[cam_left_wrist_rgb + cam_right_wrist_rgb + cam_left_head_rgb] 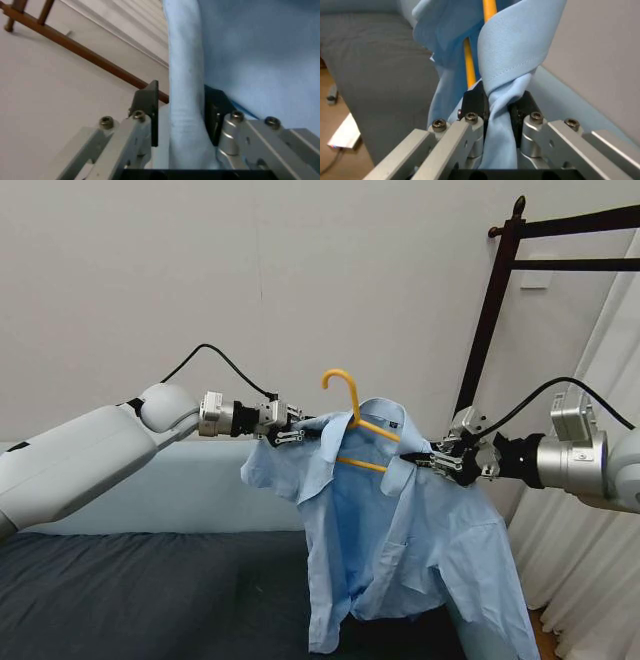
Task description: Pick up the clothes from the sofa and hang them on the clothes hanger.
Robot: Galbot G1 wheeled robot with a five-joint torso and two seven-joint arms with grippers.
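Shirt point(400, 520) on yellow hanger point(361, 465) hangs above the sofa point(120, 600), our left gripper point(295, 435) opening and right gripper point(425, 462) clenching its shoulder; next we must carry it right, to the wooden rack point(489, 310).

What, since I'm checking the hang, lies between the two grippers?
In the head view, the blue shirt on the yellow hanger spans between left gripper and right gripper.
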